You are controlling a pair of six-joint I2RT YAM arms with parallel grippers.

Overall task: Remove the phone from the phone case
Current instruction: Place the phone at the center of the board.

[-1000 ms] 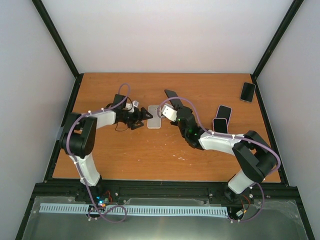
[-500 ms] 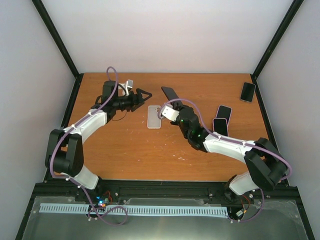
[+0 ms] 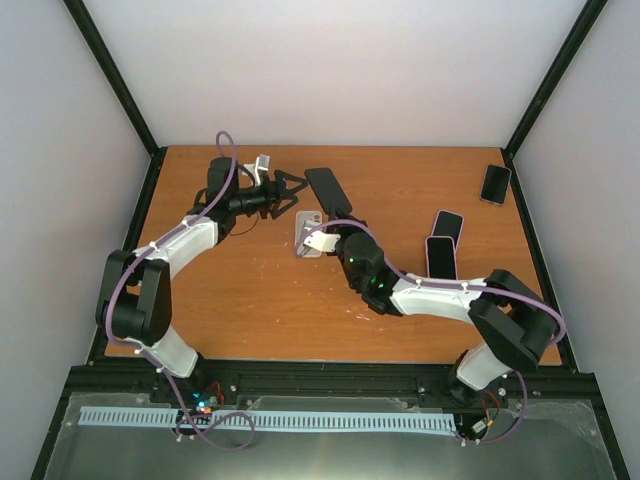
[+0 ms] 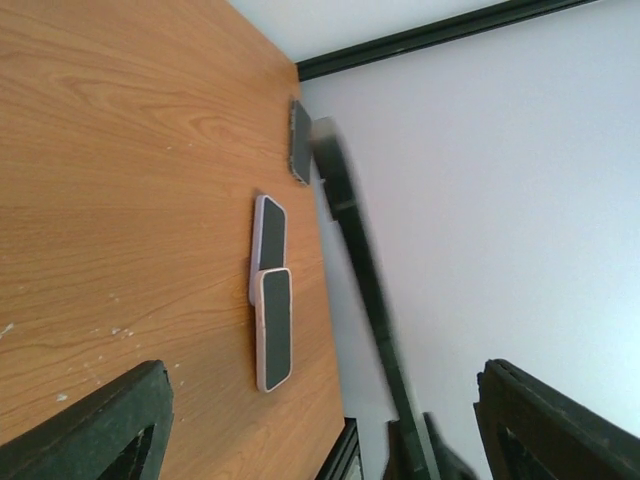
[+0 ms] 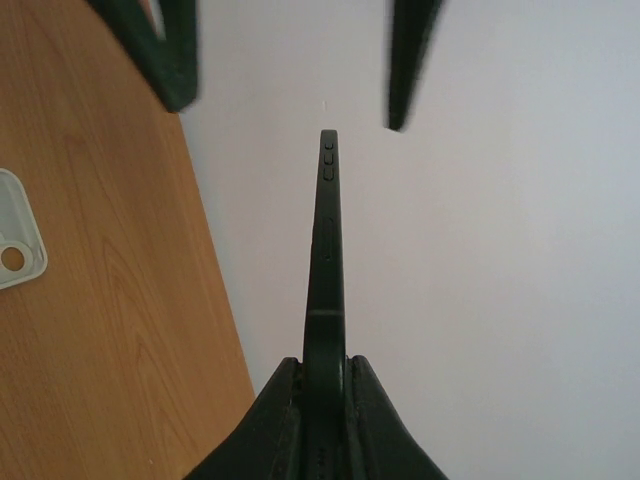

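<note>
Left pincer [image 3: 287, 190] spread wide; right pincer [image 5: 324, 372] clamped tight.

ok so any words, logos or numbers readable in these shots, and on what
None can be read. The dark phone in the right hand shows only its side buttons, the clear case looks blank, and the two pale-edged phones have dark screens with no marks.
</note>
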